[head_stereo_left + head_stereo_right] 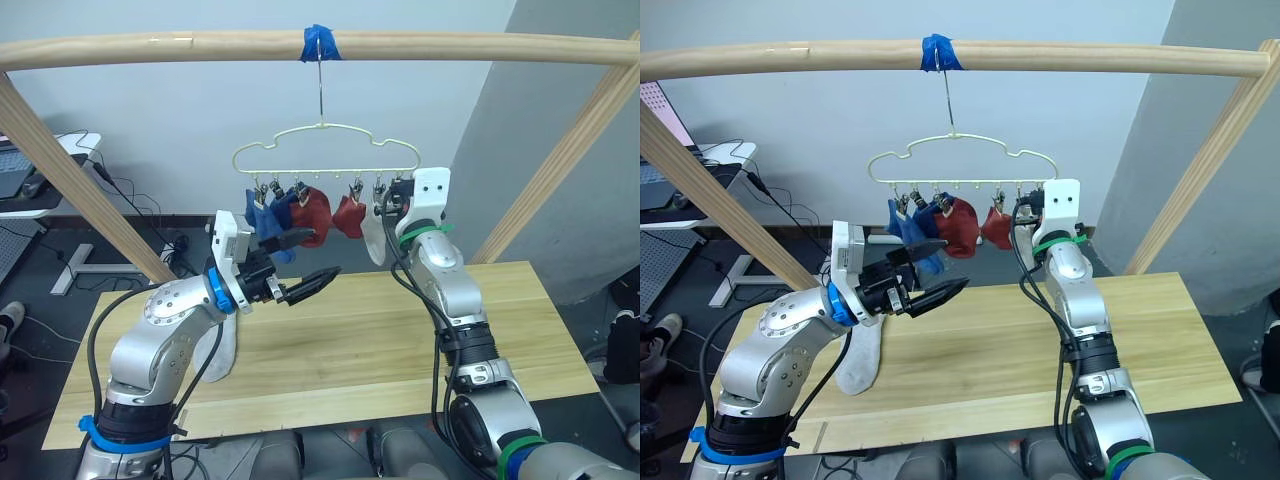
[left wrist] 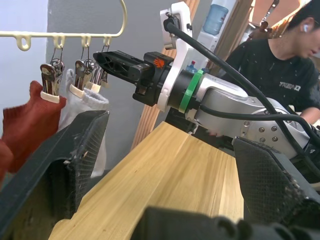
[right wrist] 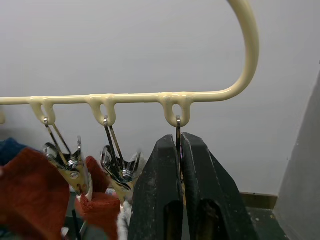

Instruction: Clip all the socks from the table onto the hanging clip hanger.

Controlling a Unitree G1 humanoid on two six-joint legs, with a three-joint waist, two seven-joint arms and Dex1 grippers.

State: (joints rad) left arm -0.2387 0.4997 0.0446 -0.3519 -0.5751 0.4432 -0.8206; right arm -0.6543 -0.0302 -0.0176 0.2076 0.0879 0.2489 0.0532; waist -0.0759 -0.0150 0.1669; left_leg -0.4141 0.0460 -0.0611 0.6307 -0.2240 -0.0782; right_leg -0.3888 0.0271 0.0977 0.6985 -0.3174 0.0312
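The pale-yellow clip hanger (image 1: 330,128) hangs by its hook from a wooden pole. Blue socks (image 1: 268,215), rust red socks (image 1: 312,212) and one light grey sock (image 1: 375,235) hang from its clips. Another light grey sock (image 1: 862,365) lies on the table (image 1: 350,340) at the left, under my left arm. My left gripper (image 1: 318,255) is open and holds nothing, well above the table and in front of the hanging socks. My right gripper (image 3: 180,145) is raised to the hanger's right end and is shut on the last metal clip (image 3: 177,125), next to the grey sock.
The round wooden pole frame (image 1: 200,45) crosses overhead, with slanted legs at both sides of the table. Blue tape (image 1: 321,42) holds the hook. A person in a black shirt (image 2: 280,65) is beyond the table's right end. Desks and cables stand at the far left.
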